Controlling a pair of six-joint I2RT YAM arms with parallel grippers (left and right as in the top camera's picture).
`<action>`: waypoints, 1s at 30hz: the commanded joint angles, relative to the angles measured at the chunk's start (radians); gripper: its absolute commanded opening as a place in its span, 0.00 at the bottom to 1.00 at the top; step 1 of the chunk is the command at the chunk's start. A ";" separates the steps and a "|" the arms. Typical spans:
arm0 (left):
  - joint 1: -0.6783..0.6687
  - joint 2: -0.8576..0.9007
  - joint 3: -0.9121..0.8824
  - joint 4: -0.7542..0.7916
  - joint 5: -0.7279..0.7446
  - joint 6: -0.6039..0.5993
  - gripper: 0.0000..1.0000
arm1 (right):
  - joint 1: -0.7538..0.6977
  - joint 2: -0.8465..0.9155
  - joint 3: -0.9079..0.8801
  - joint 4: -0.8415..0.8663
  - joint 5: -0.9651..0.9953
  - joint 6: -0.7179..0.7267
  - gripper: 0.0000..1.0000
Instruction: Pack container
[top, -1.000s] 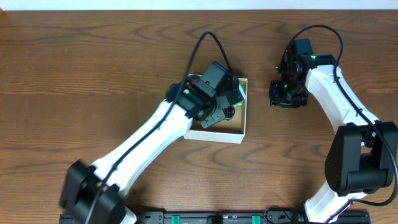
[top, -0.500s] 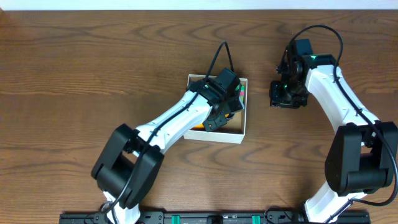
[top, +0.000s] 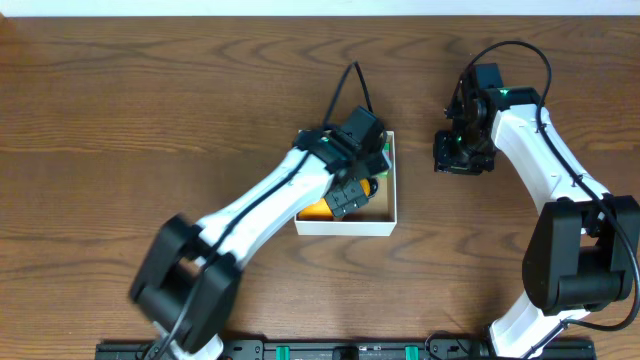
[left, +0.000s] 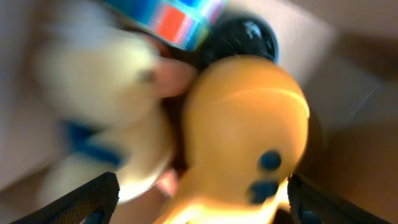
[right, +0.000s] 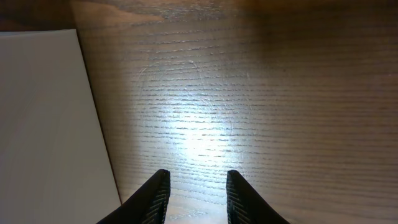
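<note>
The container (top: 345, 227), a shallow white box with a brown inside, sits mid-table. My left gripper (top: 352, 190) hangs inside it, jaws spread wide. In the left wrist view the left gripper (left: 199, 205) stands open around an orange toy (left: 242, 130), its left fingertip clear of the toy and its right one close against the toy's side. Beside that toy lie a white toy (left: 99, 87), a black ball (left: 245, 38) and a striped colourful thing (left: 174, 15). My right gripper (top: 460, 155) hovers over bare wood right of the box, open (right: 197, 196) and empty.
The container's white outer wall (right: 43, 124) lies just left of the right gripper. The left arm (top: 260, 205) crosses the box's left side and hides much of its inside. Brown wooden table (top: 120, 120) surrounds the box.
My left gripper has gone from shut to wide open inside the container, and the orange toy now lies loose in it. The box has shifted slightly. The right arm has not moved.
</note>
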 joint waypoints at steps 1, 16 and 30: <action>0.000 -0.172 0.009 0.005 -0.066 -0.003 0.91 | -0.016 0.005 0.000 0.000 0.007 -0.010 0.33; 0.307 -0.436 0.009 -0.027 -0.175 -0.465 0.98 | -0.036 0.005 0.000 0.003 0.007 -0.064 0.33; 0.708 -0.281 0.008 0.037 -0.121 -0.587 0.98 | -0.036 -0.065 0.003 0.319 0.300 -0.099 0.62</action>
